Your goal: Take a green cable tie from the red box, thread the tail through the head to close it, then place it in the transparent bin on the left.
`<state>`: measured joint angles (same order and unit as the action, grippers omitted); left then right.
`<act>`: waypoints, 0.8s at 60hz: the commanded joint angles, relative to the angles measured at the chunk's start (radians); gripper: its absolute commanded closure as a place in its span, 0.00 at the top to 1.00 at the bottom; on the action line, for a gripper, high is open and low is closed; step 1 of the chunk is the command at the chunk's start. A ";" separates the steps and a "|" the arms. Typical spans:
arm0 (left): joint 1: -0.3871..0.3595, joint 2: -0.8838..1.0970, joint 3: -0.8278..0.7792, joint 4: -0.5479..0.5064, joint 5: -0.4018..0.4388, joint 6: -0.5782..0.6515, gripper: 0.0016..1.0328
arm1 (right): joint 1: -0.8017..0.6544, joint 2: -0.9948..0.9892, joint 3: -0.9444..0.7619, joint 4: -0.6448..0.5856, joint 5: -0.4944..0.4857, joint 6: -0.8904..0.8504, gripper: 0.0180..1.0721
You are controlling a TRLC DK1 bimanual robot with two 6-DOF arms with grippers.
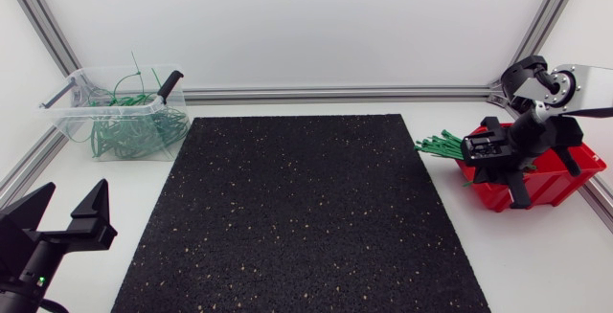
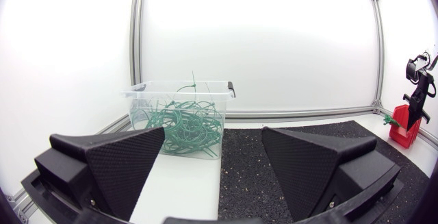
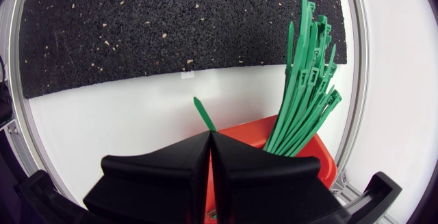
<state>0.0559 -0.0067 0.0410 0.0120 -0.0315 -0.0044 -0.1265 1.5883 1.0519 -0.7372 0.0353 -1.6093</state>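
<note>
The red box [image 1: 551, 181] stands at the table's right edge, with a bundle of green cable ties [image 1: 441, 145] fanning out over its left rim. My right gripper [image 1: 506, 171] hangs over the box, pointing down. In the right wrist view its fingers [image 3: 171, 169] are pressed together, shut on a single green cable tie [image 3: 203, 114] whose end pokes out ahead of the tips; the bundle [image 3: 304, 94] leans on the box rim [image 3: 250, 131] beside it. My left gripper [image 1: 69, 200] rests wide open and empty at the front left. The transparent bin [image 1: 65, 102] at the back left holds several closed ties [image 1: 134, 133].
A black speckled rubber mat [image 1: 297, 217] covers the middle of the table. In the left wrist view the bin [image 2: 137, 95] stands ahead of my open left gripper [image 2: 212, 142], and the red box [image 2: 404, 131] shows far across the mat.
</note>
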 commanded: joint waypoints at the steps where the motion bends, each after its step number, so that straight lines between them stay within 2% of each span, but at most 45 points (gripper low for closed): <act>1: -0.004 -0.007 -0.043 -0.009 0.001 -0.020 0.96 | 0.007 -0.034 0.005 -0.019 -0.017 -0.015 0.06; 22: -0.005 -0.007 -0.041 -0.012 0.001 -0.020 0.96 | 0.056 -0.212 0.125 -0.188 -0.129 0.043 0.06; 29: -0.002 -0.007 -0.041 -0.014 0.001 -0.020 0.96 | 0.060 -0.185 0.099 -0.197 -0.097 0.038 0.06; 32: -0.001 -0.007 -0.041 -0.014 0.001 -0.020 0.96 | 0.053 -0.165 0.085 -0.197 -0.083 0.035 0.17; 34: -0.001 -0.007 -0.041 -0.015 0.001 -0.020 0.96 | 0.045 -0.160 0.079 -0.195 -0.080 0.032 0.34; 37: -0.001 -0.007 -0.041 -0.015 0.001 -0.020 0.96 | 0.031 -0.154 0.069 -0.191 -0.080 0.028 0.53; 48: -0.004 -0.007 -0.041 -0.017 0.001 -0.020 0.96 | -0.021 -0.111 0.062 -0.156 -0.071 -0.015 0.64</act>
<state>0.0559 -0.0071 0.0410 0.0109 -0.0315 -0.0044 -0.1226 1.4380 1.1316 -0.9043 -0.0463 -1.5837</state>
